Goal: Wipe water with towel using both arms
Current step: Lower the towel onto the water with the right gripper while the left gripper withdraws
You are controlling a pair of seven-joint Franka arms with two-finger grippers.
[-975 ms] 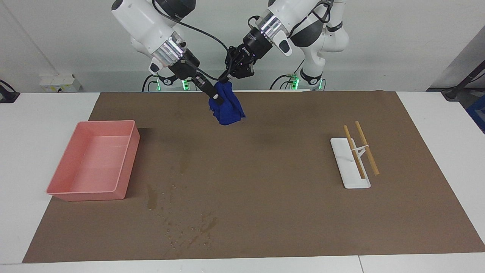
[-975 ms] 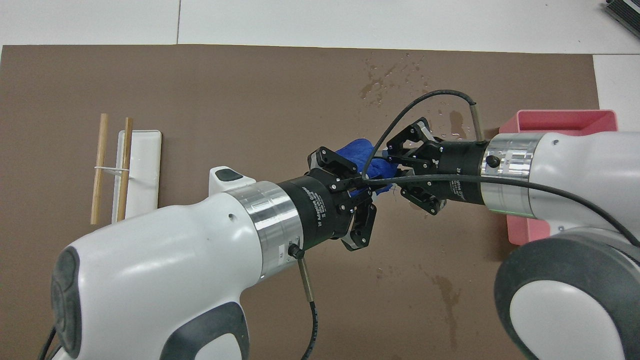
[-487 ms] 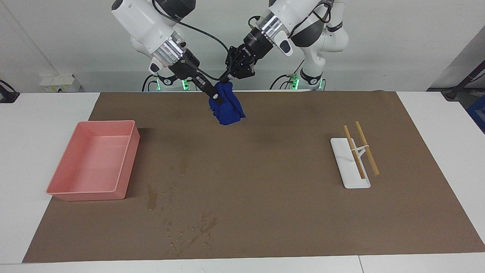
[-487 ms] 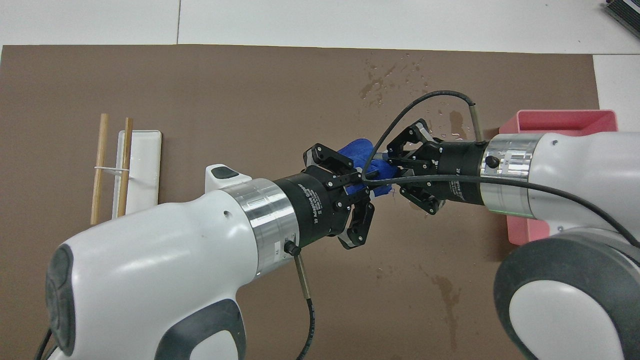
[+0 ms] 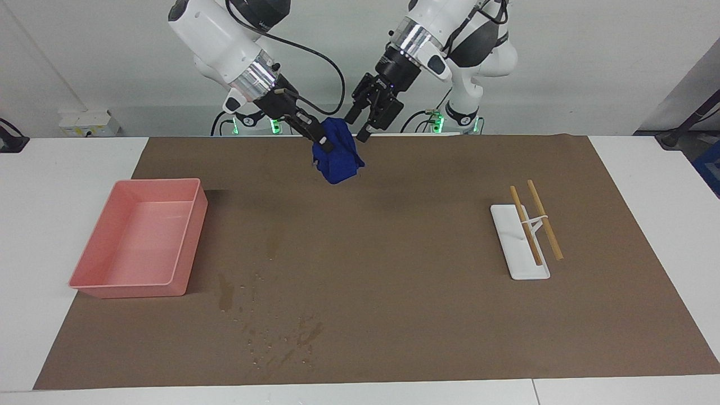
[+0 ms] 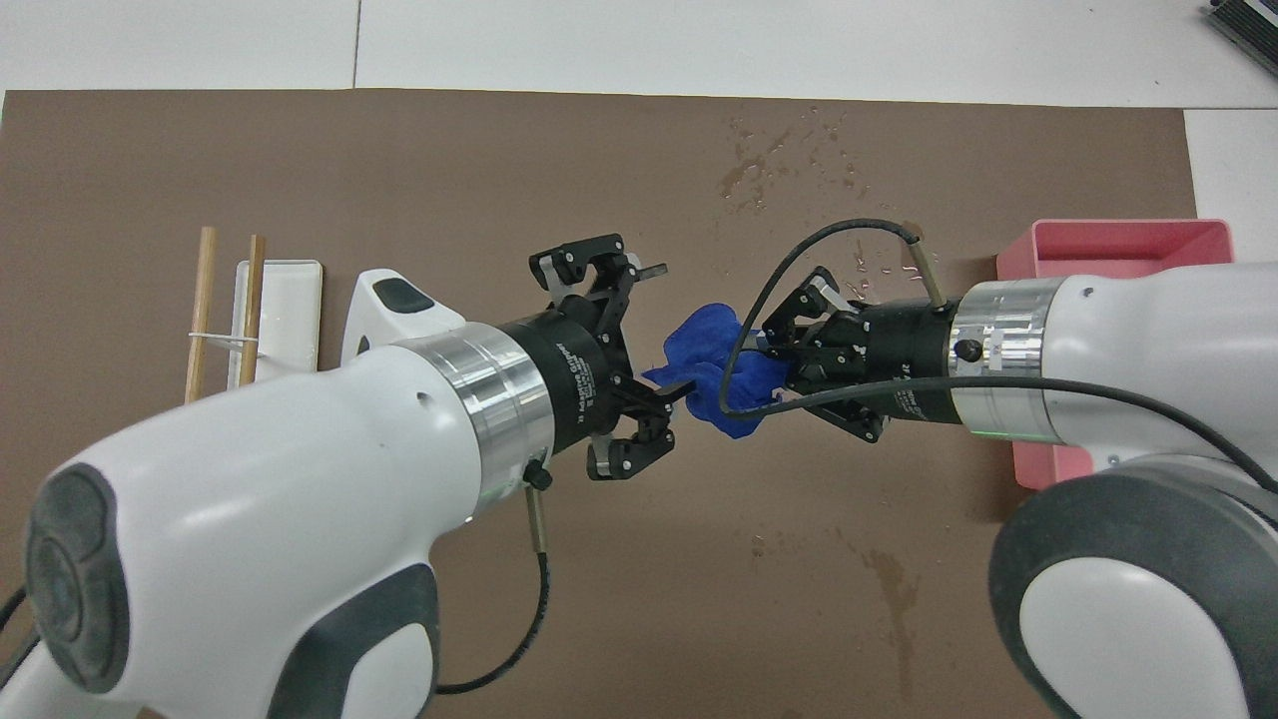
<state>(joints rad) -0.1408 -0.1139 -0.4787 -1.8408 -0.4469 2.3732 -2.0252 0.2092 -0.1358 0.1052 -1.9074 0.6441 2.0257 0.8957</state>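
1. the tabletop [image 5: 34,185] carries a brown mat [image 5: 394,315] with water spots [image 5: 281,343] toward the right arm's end.
2. a pink tray [image 5: 185,247] sits beside the water.
3. a white rest [image 5: 514,264] holds 2 chopsticks [image 5: 544,220].
4. the right end effector [image 5: 322,143] is clenched on the blue towel [image 5: 340,160], raised over the mat.
5. the left end effector [image 5: 360,124] is released, spread just beside the towel.

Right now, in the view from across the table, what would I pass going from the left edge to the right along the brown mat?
Pink tray → water spill → blue towel, held up by the right gripper → white rest with two chopsticks.
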